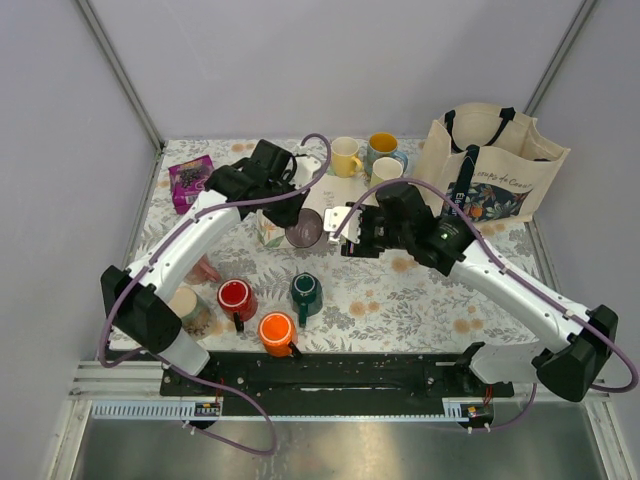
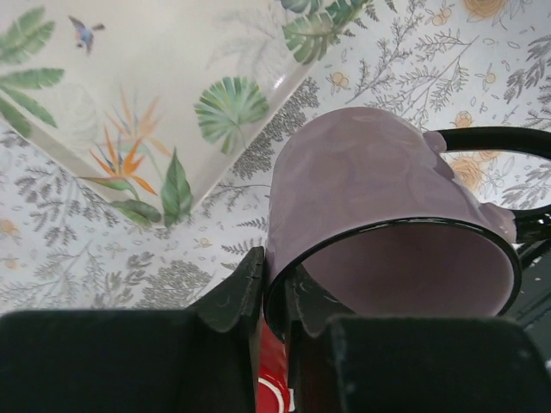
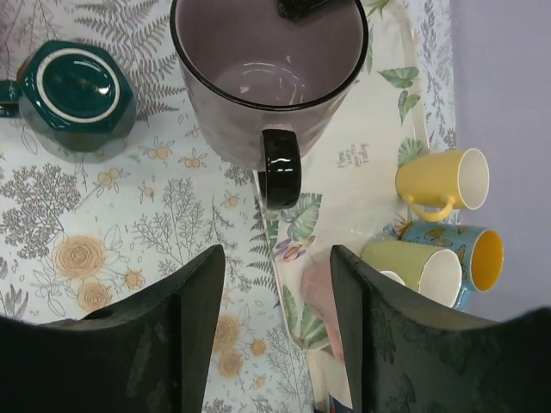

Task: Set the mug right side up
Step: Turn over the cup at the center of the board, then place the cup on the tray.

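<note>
Target mug already engaged; left gripper occupied with it.
Another mug (image 1: pixel 204 268), salmon-pink, sits at the left of the overhead view, partly under the left forearm and just beside the red mug (image 1: pixel 235 296); its orientation cannot be confirmed. The left gripper (image 2: pixel 272 294) pinches the rim of the mauve-grey mug (image 2: pixel 362 181), held tilted near the tray (image 2: pixel 86 95), arm reaching toward frame centre. The right gripper (image 3: pixel 277 258) stands spread and empty, facing that mug's handle. Recommended: close the right gripper on the mauve-grey mug's handle, release the left, then set the mug upright.

Bright, even light; soft faint shadows.
</note>
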